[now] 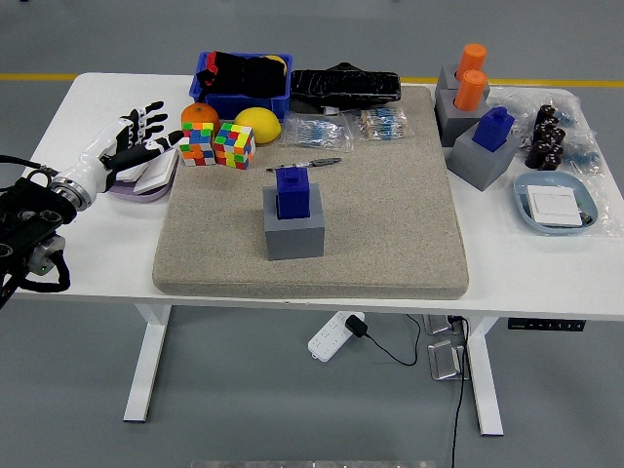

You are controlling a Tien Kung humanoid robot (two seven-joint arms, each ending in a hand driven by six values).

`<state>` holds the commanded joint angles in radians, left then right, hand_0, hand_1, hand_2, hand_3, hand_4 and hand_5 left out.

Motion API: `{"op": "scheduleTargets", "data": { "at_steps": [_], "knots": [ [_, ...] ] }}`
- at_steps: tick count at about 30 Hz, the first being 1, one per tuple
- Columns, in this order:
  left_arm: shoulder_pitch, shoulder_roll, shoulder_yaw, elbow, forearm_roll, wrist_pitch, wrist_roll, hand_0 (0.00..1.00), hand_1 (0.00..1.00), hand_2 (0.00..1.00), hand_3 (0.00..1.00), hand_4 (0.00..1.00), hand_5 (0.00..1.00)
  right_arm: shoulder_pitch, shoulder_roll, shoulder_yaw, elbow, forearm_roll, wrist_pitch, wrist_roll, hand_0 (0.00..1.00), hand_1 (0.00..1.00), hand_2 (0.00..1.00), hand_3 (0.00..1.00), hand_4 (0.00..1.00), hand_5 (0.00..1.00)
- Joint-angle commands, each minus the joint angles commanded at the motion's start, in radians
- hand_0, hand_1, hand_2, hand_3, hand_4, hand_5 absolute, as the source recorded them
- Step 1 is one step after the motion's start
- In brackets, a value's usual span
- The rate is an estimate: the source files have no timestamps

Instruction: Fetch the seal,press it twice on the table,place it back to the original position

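Note:
A blue seal [292,190] stands upright in a grey block holder [293,232] near the middle of the beige mat [390,224]. My left hand [135,142] hovers over the table's left side, well left of the seal, its white and black fingers spread and holding nothing. The black left arm [29,234] enters from the left edge. The right arm is out of view. A second blue seal [494,128] sits in a tilted grey holder [478,161] at the right.
Two colour cubes [218,144], an orange [200,115], a lemon [257,125] and a blue bin [242,86] crowd the back left. A pen [304,165] lies behind the seal. Orange seals [471,76] and a blue dish [556,203] stand right. A purple-rimmed object [136,185] lies under my hand.

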<state>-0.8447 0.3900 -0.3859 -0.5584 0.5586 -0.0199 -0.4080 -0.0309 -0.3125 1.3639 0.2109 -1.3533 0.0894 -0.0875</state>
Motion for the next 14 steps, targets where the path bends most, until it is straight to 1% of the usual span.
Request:
{"op": "scheduleTargets", "data": {
  "at_steps": [8, 14],
  "knots": [
    [0.001, 0.003, -0.003, -0.002, -0.008, -0.006, 0.002, 0.988, 0.936, 0.941, 0.977, 0.851, 0.475, 0.002, -0.004, -0.007, 0.0, 0.004, 0.0, 0.001, 0.757, 0.673, 0.667, 0.615, 0.766, 0.499],
    [0.005, -0.003, 0.003, -0.005, -0.014, -0.008, 0.007, 0.987, 0.935, 0.94, 0.977, 0.851, 0.479, 0.002, -0.001, -0.009, 0.001, 0.006, 0.001, 0.001, 0.757, 0.672, 0.667, 0.615, 0.765, 0.498]
  ]
}}
